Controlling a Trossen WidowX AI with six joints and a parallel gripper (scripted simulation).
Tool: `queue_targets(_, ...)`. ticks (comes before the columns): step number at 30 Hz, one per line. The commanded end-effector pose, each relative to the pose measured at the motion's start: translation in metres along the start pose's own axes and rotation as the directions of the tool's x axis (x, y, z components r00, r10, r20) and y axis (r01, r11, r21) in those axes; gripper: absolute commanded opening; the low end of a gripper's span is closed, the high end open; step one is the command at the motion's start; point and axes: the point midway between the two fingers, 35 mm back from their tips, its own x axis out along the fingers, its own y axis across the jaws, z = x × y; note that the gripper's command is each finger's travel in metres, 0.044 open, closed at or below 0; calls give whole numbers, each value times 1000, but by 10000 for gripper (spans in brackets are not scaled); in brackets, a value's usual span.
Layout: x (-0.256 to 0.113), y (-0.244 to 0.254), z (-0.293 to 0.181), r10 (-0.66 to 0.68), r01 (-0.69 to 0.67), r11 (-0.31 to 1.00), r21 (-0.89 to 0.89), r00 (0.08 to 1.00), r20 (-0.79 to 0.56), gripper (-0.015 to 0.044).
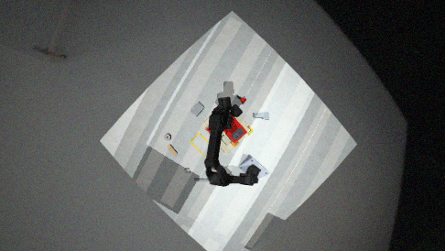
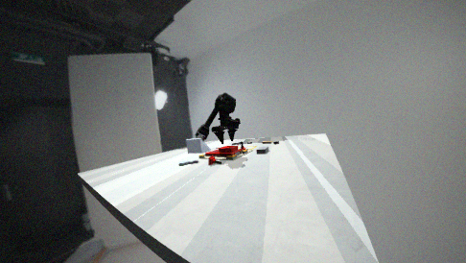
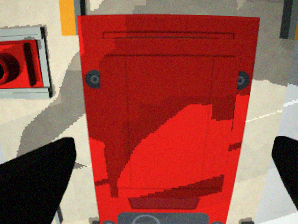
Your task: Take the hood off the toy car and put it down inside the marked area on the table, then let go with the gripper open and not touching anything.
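The red toy car (image 1: 240, 126) (image 2: 221, 153) sits on a pale board among orange corner brackets. Its red top panel, apparently the hood (image 3: 165, 100), fills the middle of the wrist view, with a dark round fastener on each side and a grey part at its lower end. My gripper (image 2: 227, 141) (image 3: 174, 146) is open and empty, above the car, with one finger on each side of the panel in the wrist view. In the top view the arm hides the fingers and part of the car. The marked area, a yellow outline (image 1: 194, 137), lies beside the board, partly behind the arm.
A grey block (image 1: 198, 108) (image 2: 262, 150), a small red piece (image 1: 243, 99) (image 2: 212, 160) and a light grey piece (image 1: 261, 115) (image 2: 188, 163) lie around the car. A wheel (image 1: 168, 136) and tan block (image 1: 172, 149) lie farther left. A pale-framed red part (image 3: 19, 64) stands beside the hood.
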Motion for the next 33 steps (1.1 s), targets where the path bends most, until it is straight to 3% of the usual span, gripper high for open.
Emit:
queue_targets(1,5,1,-2,8,-7,1000,12,1000,-5,440)
queue_targets(33,23,2,-4,9,-9,1000,12,1000,-5,440)
